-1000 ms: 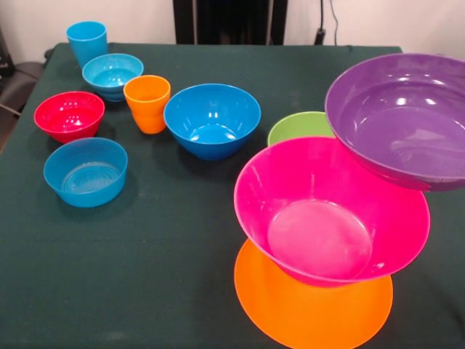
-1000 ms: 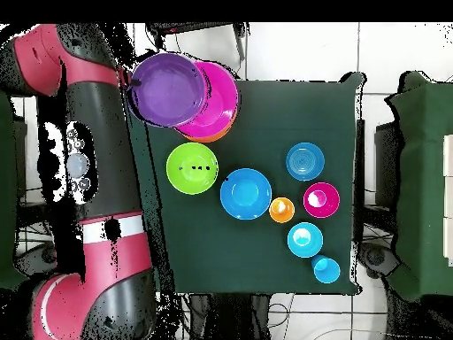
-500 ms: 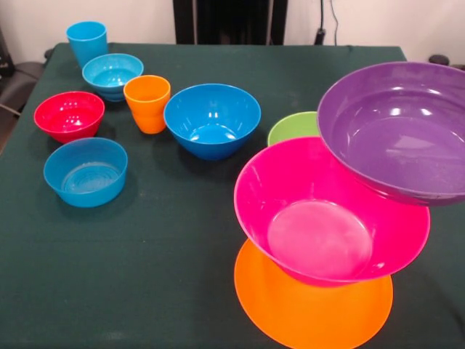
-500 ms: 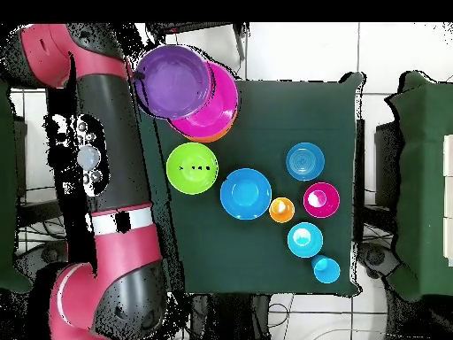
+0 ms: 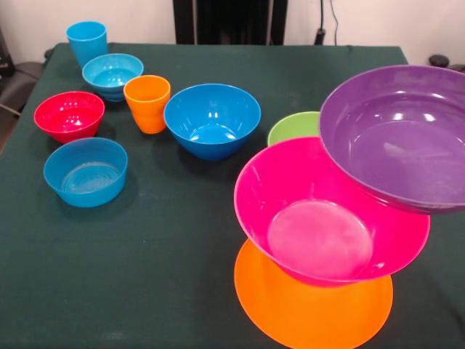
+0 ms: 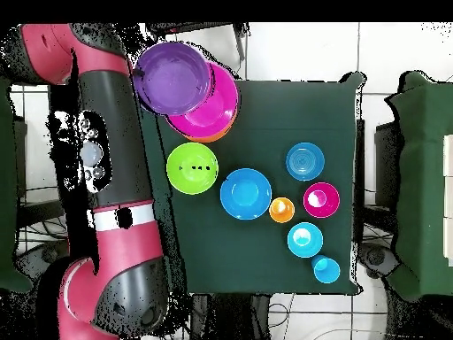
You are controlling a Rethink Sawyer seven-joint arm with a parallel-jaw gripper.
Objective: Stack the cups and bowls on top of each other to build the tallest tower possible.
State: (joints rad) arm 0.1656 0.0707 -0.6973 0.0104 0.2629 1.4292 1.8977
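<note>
A dark green cloth covers the table (image 5: 145, 291), with a pale wall behind it and white floor tiles around it in the overhead view.

At the table's near edge, towards its right corner in the front view, the large orange bowl (image 5: 312, 309) lies as a flat round base. The pink bowl (image 5: 320, 218) sits on it, open side up. The purple bowl (image 5: 396, 134) is raised above the pink one and tilted, overlapping its right rim and reaching out past the table's right edge. In the overhead view the robot arm (image 6: 111, 177) runs along that side of the table up to the purple bowl, and the gripper holds the bowl up by its rim.

Just behind the pink bowl, the green bowl (image 5: 298, 127) stands on the cloth, mostly hidden from the front; the overhead view shows it whole (image 6: 193, 168), apart from the tower.

Near the table's left edge sits a small light blue bowl (image 5: 86, 171), with the small red bowl (image 5: 69, 115) just behind it. Towards the middle stands the large blue bowl (image 5: 212, 120), and the orange cup (image 5: 147, 103) is just beside it on the left. Farther back is the second small light blue bowl (image 5: 112, 75), and the light blue cup (image 5: 87, 42) stands upright close to the far left corner, just behind that bowl.
</note>
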